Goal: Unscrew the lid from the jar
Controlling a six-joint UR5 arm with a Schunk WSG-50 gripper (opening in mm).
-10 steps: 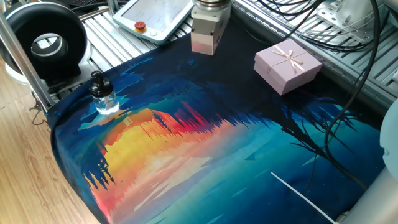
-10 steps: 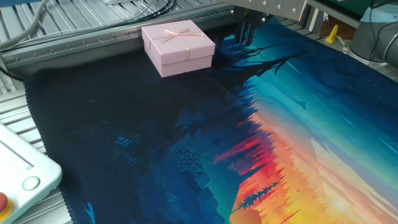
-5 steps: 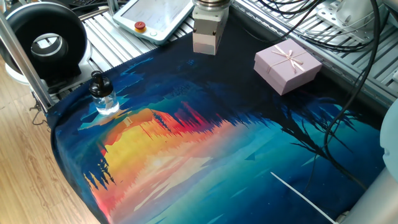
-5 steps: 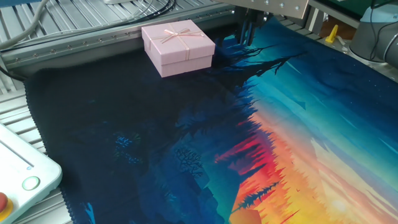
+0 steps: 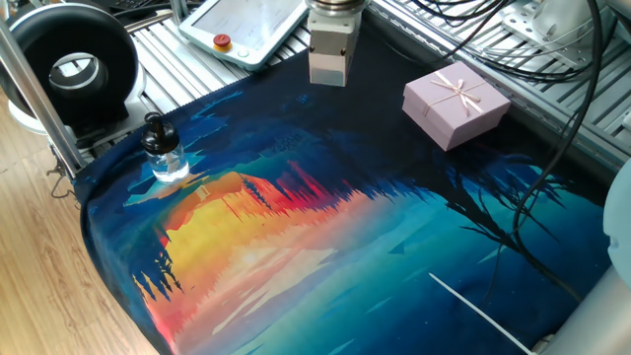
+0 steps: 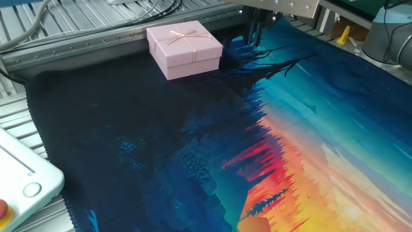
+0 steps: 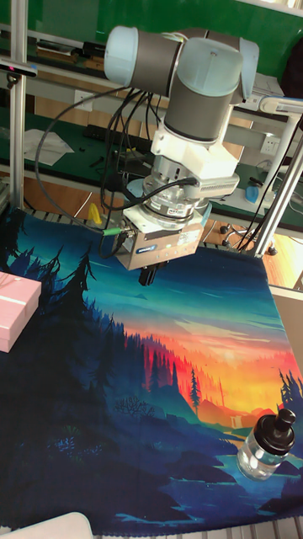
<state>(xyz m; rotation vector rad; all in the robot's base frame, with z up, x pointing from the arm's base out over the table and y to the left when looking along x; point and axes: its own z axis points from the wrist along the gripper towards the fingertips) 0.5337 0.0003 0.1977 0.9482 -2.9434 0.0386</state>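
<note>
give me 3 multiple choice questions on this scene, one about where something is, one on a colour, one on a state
1. Where does the jar stand?
A. on the pink box
B. on the printed mat, near its edge
C. between the gripper's fingers

2. What colour is the gift box?
A. pink
B. green
C. yellow

3. What is the state of the lid?
A. lying on the mat
B. held by the gripper
C. on the jar

Answers: 1 B, the jar sits on the mat by its edge; 2 A, the box is pale pink with a bow; 3 C, the black lid tops the jar, with the gripper far off.
</note>
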